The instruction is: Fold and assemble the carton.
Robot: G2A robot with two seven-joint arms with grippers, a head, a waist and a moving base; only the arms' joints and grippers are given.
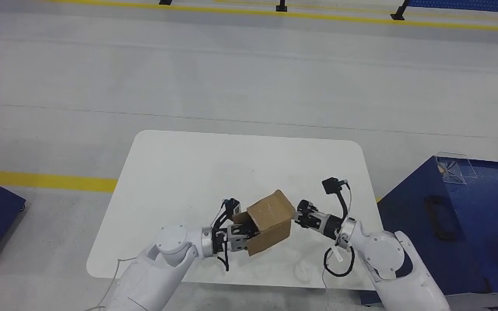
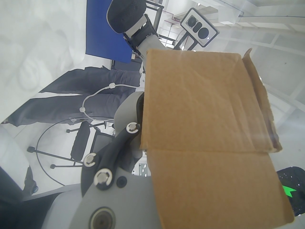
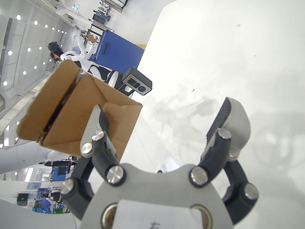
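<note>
The brown carton (image 1: 268, 218) was off the table (image 1: 233, 163), tilted in the air; the table lay below the carton, with its edge on the robot's side nearest to it. The left gripper (image 1: 232, 231) was at the carton's open end, and its fingers were closed on a wall of the carton there. In the left wrist view a flat panel of the carton (image 2: 202, 106) rose just before the camera, and one flap was bent toward the camera along a crease.

The right gripper (image 1: 304, 218) was at the opposite side of the carton, just beside its edge; whether it touched the cardboard I could not tell. In the right wrist view the right gripper (image 3: 163, 103) stood wide apart with nothing between the fingers; one finger (image 3: 101, 120) overlapped the carton (image 3: 71, 110) in the picture, the other was over the bare table (image 3: 214, 36). On this side of the carton two flaps met along a dark slit, not fully flush.

A black camera box (image 1: 333, 186) sat on the right arm, beyond the right gripper from the carton; a second camera box (image 3: 137, 84) showed just behind the carton in the right wrist view. A blue cabinet (image 1: 436, 210) stood farther from the carton on the right gripper's side, off the table.
</note>
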